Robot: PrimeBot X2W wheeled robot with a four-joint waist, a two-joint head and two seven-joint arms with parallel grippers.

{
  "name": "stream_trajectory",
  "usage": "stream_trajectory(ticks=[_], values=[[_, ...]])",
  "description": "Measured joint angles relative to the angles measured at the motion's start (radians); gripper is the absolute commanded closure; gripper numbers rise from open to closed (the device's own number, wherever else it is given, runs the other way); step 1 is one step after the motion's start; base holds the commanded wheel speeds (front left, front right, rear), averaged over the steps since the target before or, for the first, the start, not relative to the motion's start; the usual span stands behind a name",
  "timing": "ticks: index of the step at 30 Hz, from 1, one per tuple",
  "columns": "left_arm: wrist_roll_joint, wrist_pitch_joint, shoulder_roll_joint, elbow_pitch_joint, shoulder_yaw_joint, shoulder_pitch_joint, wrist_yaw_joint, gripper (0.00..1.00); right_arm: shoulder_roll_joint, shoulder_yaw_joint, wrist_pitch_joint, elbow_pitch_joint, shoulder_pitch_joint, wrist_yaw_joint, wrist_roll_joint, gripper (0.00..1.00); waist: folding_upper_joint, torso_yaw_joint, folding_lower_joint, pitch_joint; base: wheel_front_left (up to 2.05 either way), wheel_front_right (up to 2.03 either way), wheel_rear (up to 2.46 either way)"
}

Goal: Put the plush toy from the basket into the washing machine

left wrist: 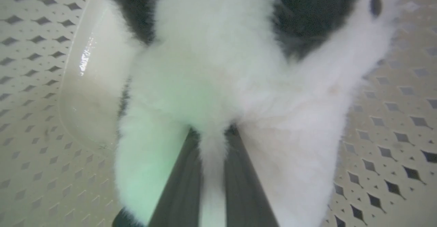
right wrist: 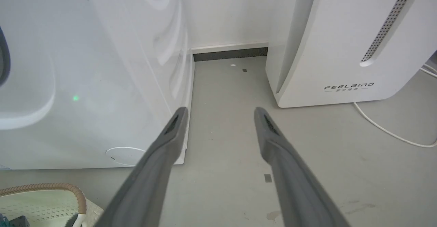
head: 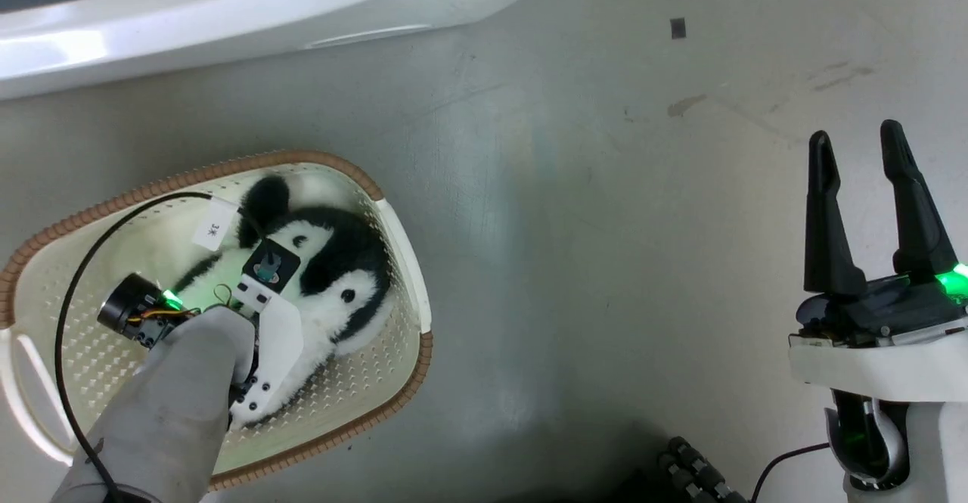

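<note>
The plush toy [head: 349, 291], fluffy white and black, lies in the oval cream basket [head: 265, 159] on the floor at the lower left of the head view. My left arm [head: 189, 382] reaches down into the basket, its wrist covering the toy's middle. In the left wrist view my left gripper [left wrist: 212, 132] is shut on a fold of the plush toy's [left wrist: 211, 66] white fur, low in the basket [left wrist: 37, 83]. My right gripper [head: 856, 137] hangs open over bare floor at the right, holding nothing. The washing machine [head: 227, 11] stands beyond the basket.
In the right wrist view my open right gripper [right wrist: 220, 112] points at the floor gap between the washing machine [right wrist: 85, 83] and a white FEELBIRD appliance [right wrist: 341, 49]. A white cable [right wrist: 385, 131] trails on the floor at the right. The basket's rim [right wrist: 51, 187] shows at the lower left.
</note>
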Motion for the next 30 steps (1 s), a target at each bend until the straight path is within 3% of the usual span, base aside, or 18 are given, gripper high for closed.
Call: stream_trajectory(ticks=[4,7,20,30], values=[[-0.006,-0.034,-0.010,0.004,-0.008,0.023,0.000,1.00,0.000,-0.001,0.000,0.007,0.000,0.000,-0.008,0.00,0.0000,0.008,0.0000,-0.028,0.00,0.00,0.00],[-0.041,-0.118,-0.026,0.010,0.003,0.075,0.000,1.00,0.000,-0.001,0.000,0.022,0.000,0.000,-0.030,0.00,0.0000,0.019,0.0000,-0.086,0.00,0.00,0.00],[-0.141,-0.304,-0.095,0.016,0.061,0.197,0.009,1.00,0.000,-0.003,0.000,0.051,0.058,0.000,-0.059,0.00,0.0000,0.080,-0.0001,-0.308,0.00,0.00,0.00],[-0.190,-0.364,-0.140,-0.055,0.086,0.298,0.012,1.00,0.000,0.002,0.000,0.074,0.118,0.000,-0.086,0.00,0.0000,0.150,-0.0002,-0.471,0.00,0.00,0.00]])
